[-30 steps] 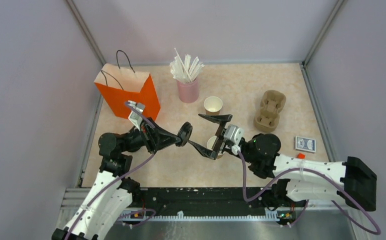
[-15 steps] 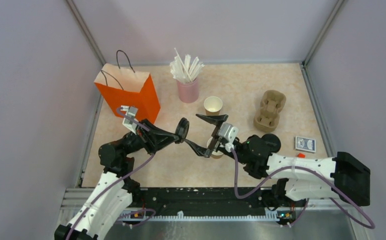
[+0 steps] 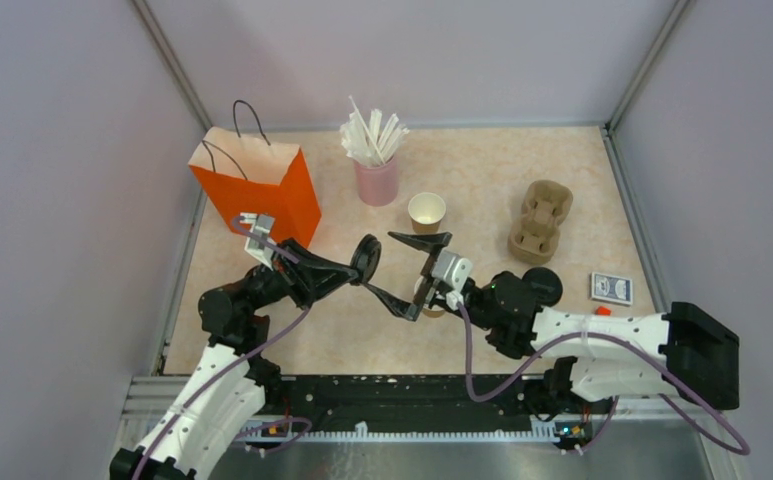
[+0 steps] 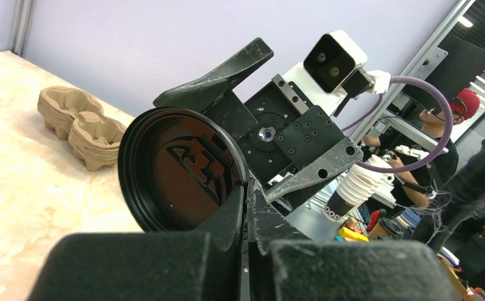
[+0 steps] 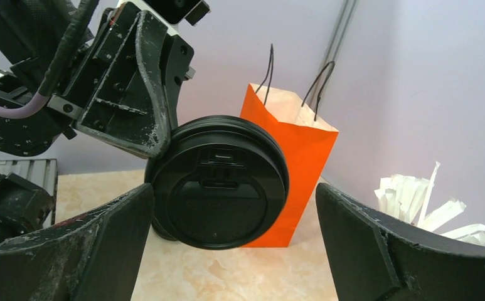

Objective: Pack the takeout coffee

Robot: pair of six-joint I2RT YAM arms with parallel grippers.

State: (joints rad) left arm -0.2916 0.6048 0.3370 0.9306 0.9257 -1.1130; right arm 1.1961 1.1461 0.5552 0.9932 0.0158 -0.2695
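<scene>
Left gripper [image 3: 361,274] pinches the black lid [image 3: 368,259] by its rim, while the right gripper [image 3: 380,263], at its 3 o'clock, spreads both jaws wide either side of it.

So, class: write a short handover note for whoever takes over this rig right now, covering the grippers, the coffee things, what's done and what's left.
Left gripper: shut on a black lid, held on edge in the air.
Right gripper: open, fingers either side of that lid.
Cups: one open cup mid-table, a second cup partly hidden by the right gripper.
Done: nothing visibly packed; carrier empty.
Left: lid the cups, pack them.
</scene>
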